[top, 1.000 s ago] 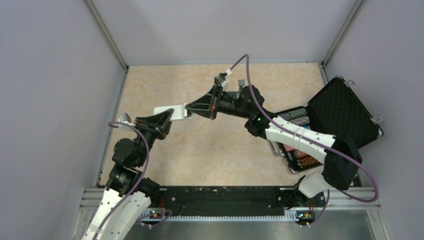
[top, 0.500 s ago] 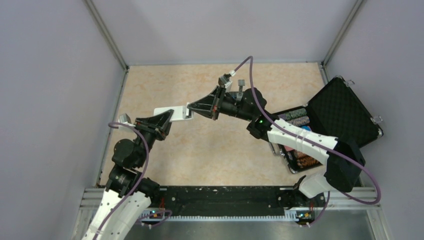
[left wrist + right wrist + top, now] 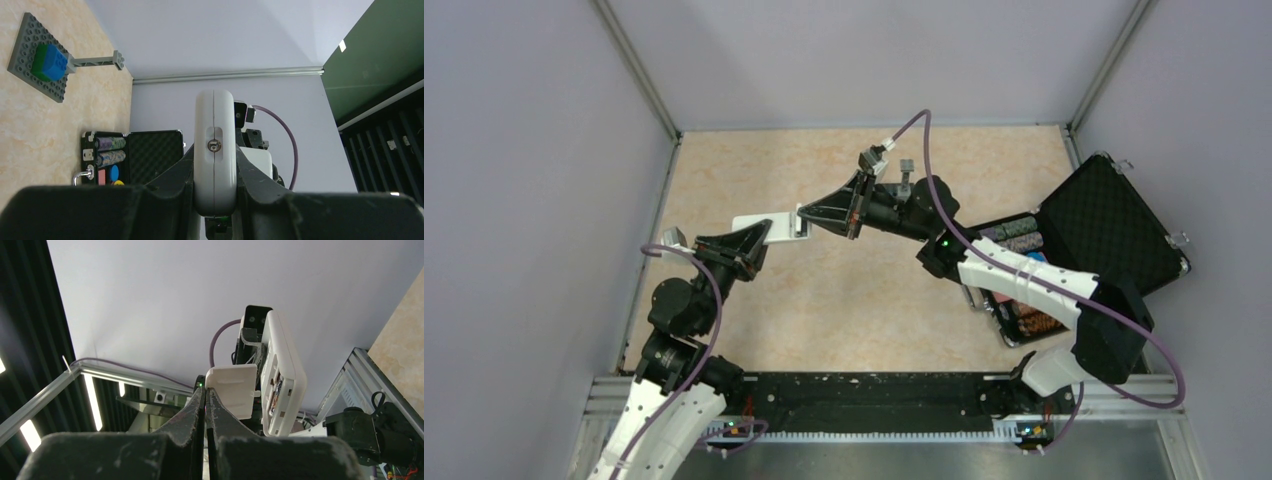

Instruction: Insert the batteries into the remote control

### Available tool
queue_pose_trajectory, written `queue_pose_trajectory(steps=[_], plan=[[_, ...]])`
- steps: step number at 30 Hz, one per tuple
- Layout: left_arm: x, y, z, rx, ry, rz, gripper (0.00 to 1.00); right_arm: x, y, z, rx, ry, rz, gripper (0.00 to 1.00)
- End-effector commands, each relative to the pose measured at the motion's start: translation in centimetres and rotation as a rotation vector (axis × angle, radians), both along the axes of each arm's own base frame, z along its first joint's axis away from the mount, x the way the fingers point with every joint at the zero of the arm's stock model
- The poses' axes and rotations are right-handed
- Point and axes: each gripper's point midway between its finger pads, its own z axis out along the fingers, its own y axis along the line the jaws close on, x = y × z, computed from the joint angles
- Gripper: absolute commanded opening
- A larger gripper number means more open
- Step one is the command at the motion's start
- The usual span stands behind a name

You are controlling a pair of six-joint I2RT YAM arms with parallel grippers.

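**Item:** remote control (image 3: 214, 125). A white rounded slab of smooth moulded plastic, hanging in the air above the table (image 3: 844, 300) between the two arms.

**Holders:** the left gripper (image 3: 214, 165) is clamping it by its broad flat faces. The right gripper (image 3: 205, 395), jaws nearly together, is pinching a thin, flat white battery cover (image 3: 231, 390) with rounded corners, just beside the recess in the remote's back.

**Batteries:** not made out. What is inside the recess is too small to tell.

**Step, as judged:** working the cover at the compartment.

**Handling:** the left grip is doing the bracing, so it wants to be firm. The cover wants keeping parallel to the back and sliding along its track, not prying, because thin plastic tabs look easy to snap.

**Also present:** a black foam-lined chip case (image 3: 1114, 225) and a grey studded baseplate (image 3: 30, 55) with a blue block (image 3: 54, 62).
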Motion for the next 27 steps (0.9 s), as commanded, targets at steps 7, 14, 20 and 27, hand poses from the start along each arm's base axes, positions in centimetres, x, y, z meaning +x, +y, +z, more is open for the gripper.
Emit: queue_pose_trajectory(steps=[7, 14, 20, 27], plan=[[-0.6, -0.1, 2.2, -0.022, -0.069, -0.018, 0.00, -0.8, 0.4, 2.0, 0.065, -0.035, 0.040, 0.00], [-0.8, 0.1, 2.3, -0.023, -0.071, -0.013, 0.00, -0.4, 0.6, 1.0, 0.046, -0.019, 0.032, 0.00], [-0.9, 0.2, 2.4, -0.025, -0.078, -0.010, 0.00, -0.3, 0.6, 0.0, 0.014, 0.012, 0.027, 0.00], [-0.9, 0.2, 2.6, -0.031, -0.084, -0.012, 0.00, -0.5, 0.3, -2.1, -0.055, 0.048, 0.022, 0.00]])
